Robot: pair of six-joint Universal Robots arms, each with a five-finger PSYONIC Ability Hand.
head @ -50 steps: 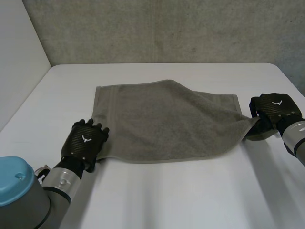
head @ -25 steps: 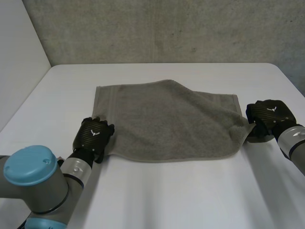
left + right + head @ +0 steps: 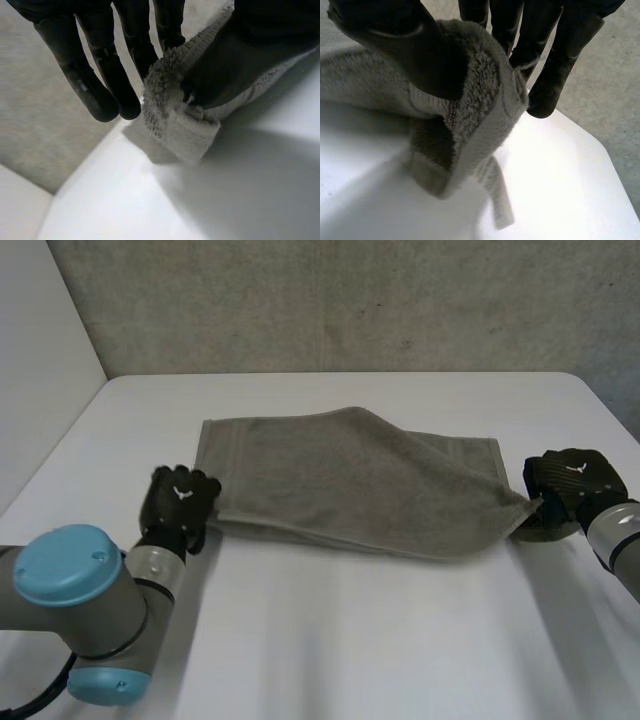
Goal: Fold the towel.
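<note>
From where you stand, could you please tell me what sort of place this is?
Probably a robotics lab: a white table, a concrete wall behind it, and the left hand and right hand each pinching a corner of the towel.

The soft rectangular terry-cloth towel point(image 3: 350, 480) is plain dull grey-green, with a flat woven band of the same shade near its short edges. The smooth table point(image 3: 350, 640) is white. The black left hand point(image 3: 180, 505) and black right hand point(image 3: 568, 482) each carry a small white mark on the back. The rough wall point(image 3: 350, 300) is speckled grey
</note>
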